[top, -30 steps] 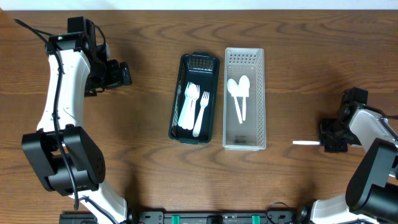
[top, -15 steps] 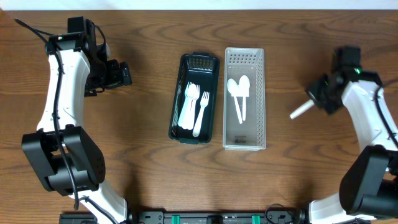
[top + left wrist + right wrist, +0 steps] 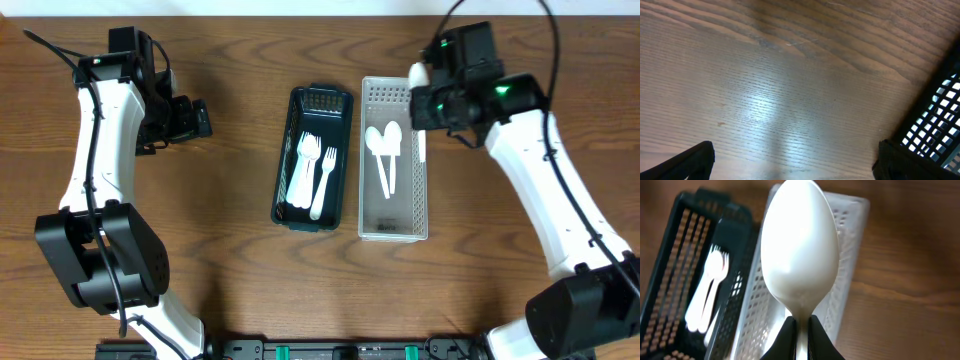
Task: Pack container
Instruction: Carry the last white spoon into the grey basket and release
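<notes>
While hovering over the perforated far end of the white basket (image 3: 364, 150), near its right rim, clamping the right pincer (image 3: 800, 327) on the neck of a white spoon (image 3: 800, 255), above the two spoons (image 3: 385, 150) already lying inside. Holding the left pincer (image 3: 790, 165) released and empty over bare desk (image 3: 220, 250), near the black tray (image 3: 283, 150) containing the forks (image 3: 318, 175). Judging the step as placement, not yet done. Risking a miss by letting go this high and this close to the rim: glancing off the basket wall, tipping out onto the desk. Risking, too, a pivot within so narrow a grip.
</notes>
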Robot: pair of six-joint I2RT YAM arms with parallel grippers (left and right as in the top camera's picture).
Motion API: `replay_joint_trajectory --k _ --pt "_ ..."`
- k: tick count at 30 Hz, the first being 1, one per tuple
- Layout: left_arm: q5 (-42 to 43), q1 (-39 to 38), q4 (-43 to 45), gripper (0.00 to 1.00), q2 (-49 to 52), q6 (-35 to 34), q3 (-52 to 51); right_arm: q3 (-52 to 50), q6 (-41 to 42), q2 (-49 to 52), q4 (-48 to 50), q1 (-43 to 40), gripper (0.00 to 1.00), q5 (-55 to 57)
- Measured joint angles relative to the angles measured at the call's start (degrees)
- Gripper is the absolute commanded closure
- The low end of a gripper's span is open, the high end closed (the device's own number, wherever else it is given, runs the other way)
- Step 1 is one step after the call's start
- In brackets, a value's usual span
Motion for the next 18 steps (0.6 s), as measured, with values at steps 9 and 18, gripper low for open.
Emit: replay_joint_trajectory --k 9,18 --pt "0.0 0.0 0.0 0.02 0.0 0.0 0.0 0.0 0.0 9.1 0.0 1.8 0.99 0.3" --pt "0.0 0.0 0.0 0.02 0.0 0.0 0.0 0.0 3.5 20.5 -0.2 1.8 0.95 0.5"
